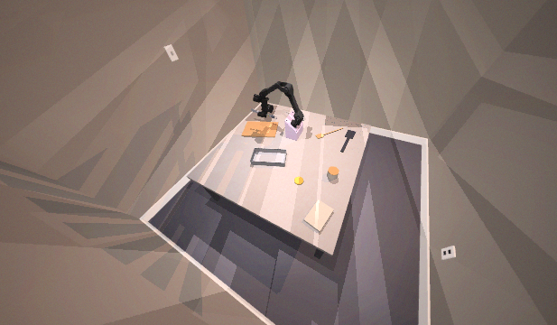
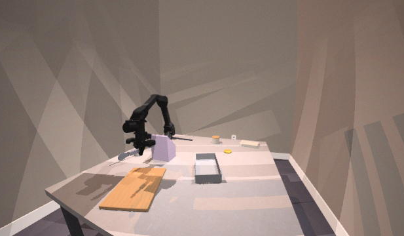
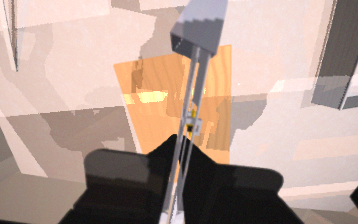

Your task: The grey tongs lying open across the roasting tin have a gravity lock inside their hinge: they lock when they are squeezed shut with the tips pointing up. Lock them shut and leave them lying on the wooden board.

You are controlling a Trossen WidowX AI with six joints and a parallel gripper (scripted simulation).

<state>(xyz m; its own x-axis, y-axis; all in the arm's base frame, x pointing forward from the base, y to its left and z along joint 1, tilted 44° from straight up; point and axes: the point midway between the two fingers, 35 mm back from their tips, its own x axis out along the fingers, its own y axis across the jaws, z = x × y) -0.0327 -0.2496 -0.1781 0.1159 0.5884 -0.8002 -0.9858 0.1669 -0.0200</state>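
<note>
Pincer (image 1: 263, 116) (image 2: 141, 153) (image 3: 177, 138) is pointing down above the tabletop (image 1: 278, 194) (image 2: 251, 216) (image 3: 300, 150), closed on the grey tongs (image 1: 255, 110) (image 2: 127, 155) (image 3: 200, 31). The tongs are passing between its fingers, sticking out to either side, held off the surface; their two arms are running close together. Whether the hinge is locked, cannot tell.

Close to the pincer, the wooden board (image 1: 248, 130) (image 2: 129, 198) (image 3: 216, 92) is lying flat, not bearing the tongs. Beside the pincer, a lilac block (image 1: 293, 132) (image 2: 159, 149) is standing. Beyond the board, the roasting tin (image 1: 269, 164) (image 2: 208, 179) (image 3: 344, 40) is sitting upright. Farther out, a yellow disc (image 1: 299, 181) (image 2: 227, 151) is lying and an orange-topped jar (image 1: 333, 172) (image 2: 215, 139) is standing; farthest, a cream slab (image 1: 319, 216) (image 2: 249, 143) is resting.
</note>
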